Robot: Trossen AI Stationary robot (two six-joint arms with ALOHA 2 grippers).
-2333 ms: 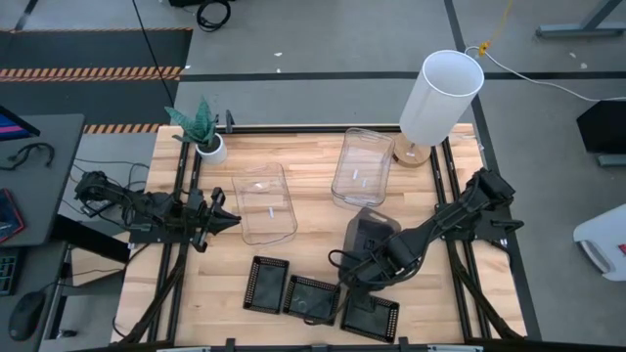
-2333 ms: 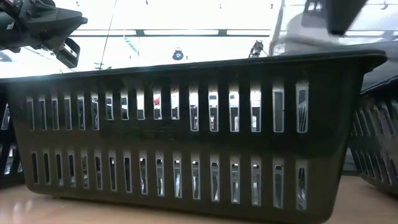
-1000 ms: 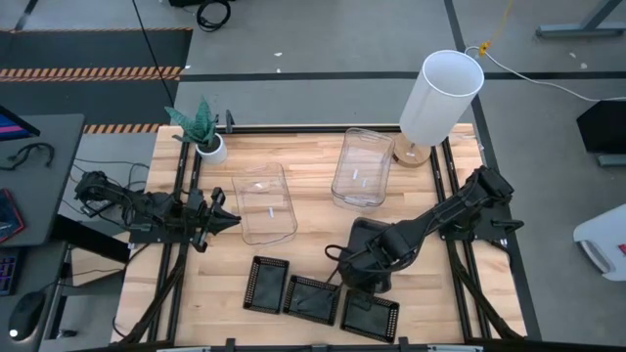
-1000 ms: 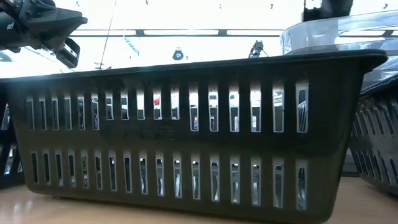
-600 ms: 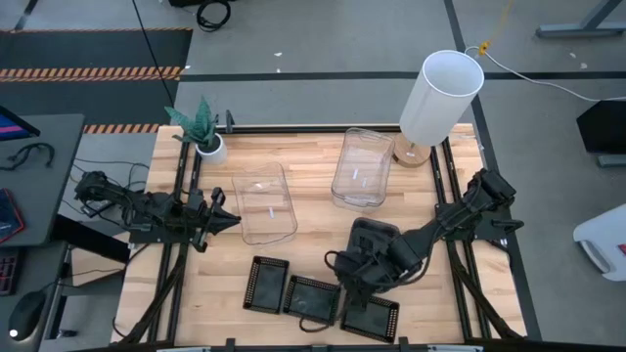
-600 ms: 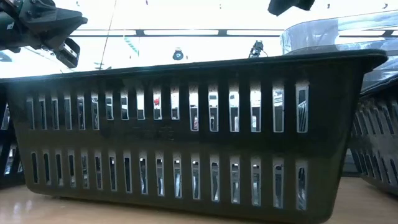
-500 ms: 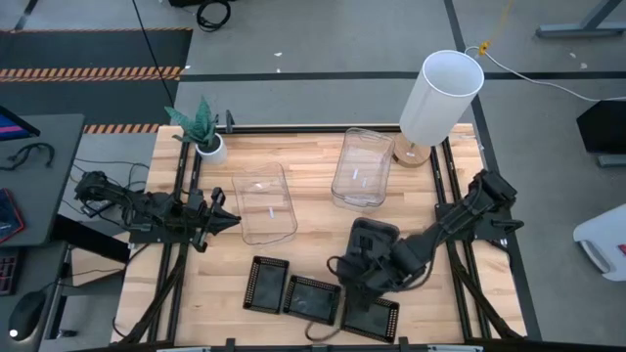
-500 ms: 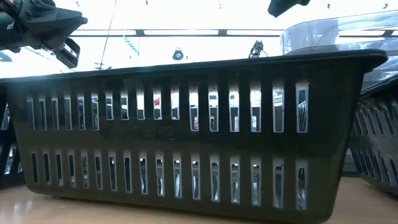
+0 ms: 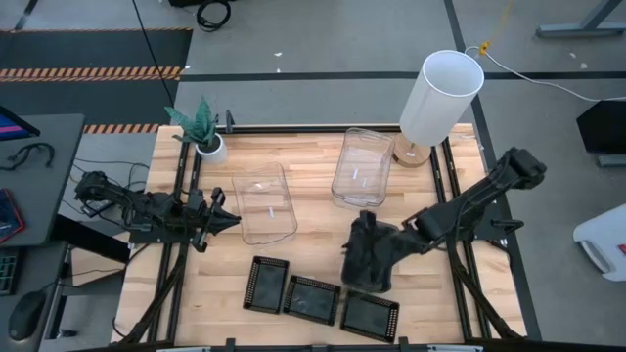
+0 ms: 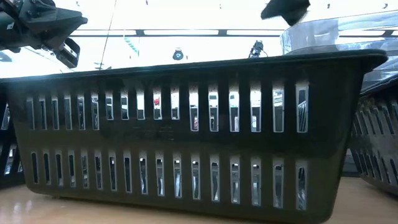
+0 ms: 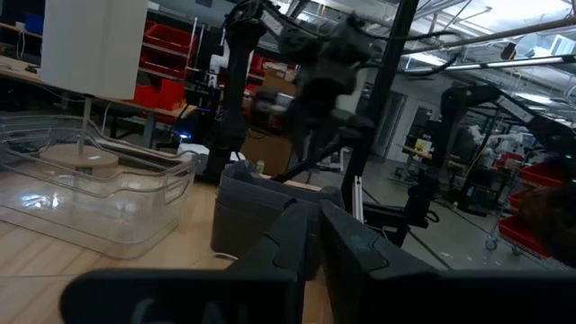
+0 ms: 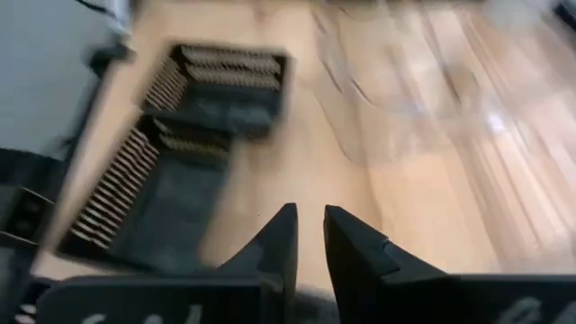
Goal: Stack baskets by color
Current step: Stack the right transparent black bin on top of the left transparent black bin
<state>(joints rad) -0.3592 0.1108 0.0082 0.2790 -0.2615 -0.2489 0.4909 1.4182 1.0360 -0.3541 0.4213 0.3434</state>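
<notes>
Right claw [image 9: 370,238] is hovering over the stack of dark-grey baskets [image 9: 368,272], which sits on the wooden table [image 9: 313,240] towards my right side. From the right wrist camera I see its two fingers [image 12: 281,236] pinched almost together with only a thin slit between them, and nothing held. Past those fingers lie two of the black slotted trays [image 12: 225,76] on the bare wood.

Left claw [image 9: 233,219] is parked at the left edge of the table, pointing across at the nearer clear basket [image 9: 264,202] and just beside it. Its fingers [image 11: 279,243] are closed against each other and empty. Looking past them, I can see the dark-grey stack [image 11: 245,205] with the right arm above it.

On to the baskets. A second clear basket [image 9: 362,166] stands farther back, next to the white lamp [image 9: 440,96]. Three black trays run along the front edge: one on the left [image 9: 265,284], one in the middle [image 9: 312,298] touching it, and one on the right [image 9: 370,315], just in front of the grey stack. None of the three is stacked. The table-level camera is filled by the slotted wall of one black tray [image 10: 186,155], with clear plastic showing behind its right end.

A small potted plant [image 9: 207,145] sits at the back left corner.
</notes>
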